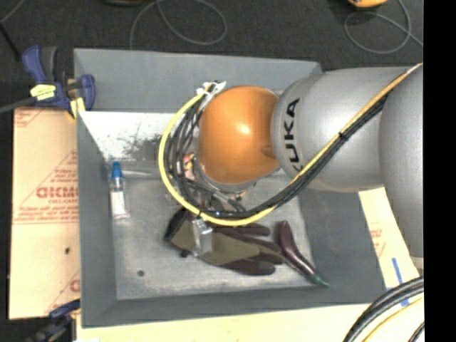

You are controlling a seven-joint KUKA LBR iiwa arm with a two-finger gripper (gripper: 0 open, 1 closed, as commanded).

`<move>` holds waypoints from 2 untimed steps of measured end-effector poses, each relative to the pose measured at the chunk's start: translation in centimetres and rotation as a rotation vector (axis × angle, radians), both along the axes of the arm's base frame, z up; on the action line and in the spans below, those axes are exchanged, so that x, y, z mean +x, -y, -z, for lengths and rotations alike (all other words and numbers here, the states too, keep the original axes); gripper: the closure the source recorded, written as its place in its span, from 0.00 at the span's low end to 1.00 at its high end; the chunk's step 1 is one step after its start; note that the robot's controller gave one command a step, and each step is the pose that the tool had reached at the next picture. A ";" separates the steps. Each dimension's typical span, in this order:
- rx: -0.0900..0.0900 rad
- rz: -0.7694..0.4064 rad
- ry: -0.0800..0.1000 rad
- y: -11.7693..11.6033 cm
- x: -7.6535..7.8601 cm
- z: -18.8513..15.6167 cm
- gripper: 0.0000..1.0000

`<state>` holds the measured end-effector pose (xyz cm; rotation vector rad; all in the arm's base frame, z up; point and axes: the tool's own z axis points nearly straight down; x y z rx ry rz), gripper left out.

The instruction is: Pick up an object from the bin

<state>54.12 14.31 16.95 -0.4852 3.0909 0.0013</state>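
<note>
End effector (200,234) low on dark olive-purple glove (249,251), near-centre of bin (135,255), likely placed for grasp. Spread or pressed together: cannot tell, orange cover (235,134) overhangs. Blue-capped vial (117,194) left, apart.

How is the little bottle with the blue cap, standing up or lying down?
Lying down. The bottle shows its whole long side on the floor of the bin, blue cap toward the far wall.

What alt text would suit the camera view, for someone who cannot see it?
A silver robot arm with an orange wrist cover reaches into a grey metal bin, its gripper low over a dark olive-and-purple glove. A small clear blue-capped tube lies at the view's left.
</note>
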 end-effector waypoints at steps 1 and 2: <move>-0.003 -0.215 -0.003 0.7 0.1 1.9 0.00; 0.001 -0.087 0.000 1.0 0.4 3.9 0.00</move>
